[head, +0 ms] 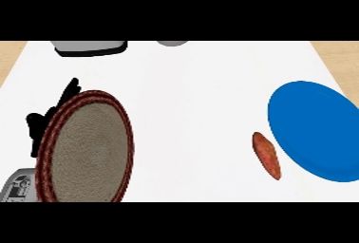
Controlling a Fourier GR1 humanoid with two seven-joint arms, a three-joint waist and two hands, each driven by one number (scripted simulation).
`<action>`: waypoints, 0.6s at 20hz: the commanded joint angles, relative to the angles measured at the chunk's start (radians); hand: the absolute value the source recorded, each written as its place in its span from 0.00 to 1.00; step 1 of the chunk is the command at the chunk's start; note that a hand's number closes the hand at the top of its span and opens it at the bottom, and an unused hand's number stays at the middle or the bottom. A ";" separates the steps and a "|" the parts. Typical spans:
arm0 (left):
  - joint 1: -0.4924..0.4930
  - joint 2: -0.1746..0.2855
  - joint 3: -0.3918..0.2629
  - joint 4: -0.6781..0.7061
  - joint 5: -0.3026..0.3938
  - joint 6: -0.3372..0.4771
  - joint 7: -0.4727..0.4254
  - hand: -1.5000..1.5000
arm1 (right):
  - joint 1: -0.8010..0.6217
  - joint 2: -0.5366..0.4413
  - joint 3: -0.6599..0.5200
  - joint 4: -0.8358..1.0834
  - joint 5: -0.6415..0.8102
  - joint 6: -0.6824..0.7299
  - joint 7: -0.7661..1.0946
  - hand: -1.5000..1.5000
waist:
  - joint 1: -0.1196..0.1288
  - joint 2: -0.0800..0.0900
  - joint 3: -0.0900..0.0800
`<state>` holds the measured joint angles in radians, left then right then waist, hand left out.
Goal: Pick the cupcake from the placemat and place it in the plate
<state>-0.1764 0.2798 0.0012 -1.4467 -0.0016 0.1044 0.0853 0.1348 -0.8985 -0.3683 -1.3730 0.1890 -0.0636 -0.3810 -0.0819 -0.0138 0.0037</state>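
So the big landmark here is the round woven placemat with the dark red rim, up off the white counter. The black left hand pokes out from behind the placemat's left edge, mostly hidden by it, so I can't tell if it's released, clenched or grasping anything. Its grey forearm shows at the placemat's lower left. Where's the cupcake? Honestly can't tell, none shows on the placemat's woven face. The flat blue plate lies well apart to the placemat's right, nothing on it. A reddish-brown oblong thing lies right of the placemat too, just short of that plate. Beyond the placemat sit a grey boxy item and a small grey round thing.
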 commanded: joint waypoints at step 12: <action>-0.112 -0.018 0.010 0.070 -0.015 -0.070 -0.001 0.50 | -0.172 0.116 0.100 0.110 0.043 0.137 -0.012 1.00 | 0.085 0.015 -0.004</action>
<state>-0.2639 0.2472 -0.0147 -1.3994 -0.0281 0.0649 0.0883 0.0142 -0.8408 -0.3361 -1.2473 0.1750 0.0886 -0.4360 -0.0011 0.0006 0.0002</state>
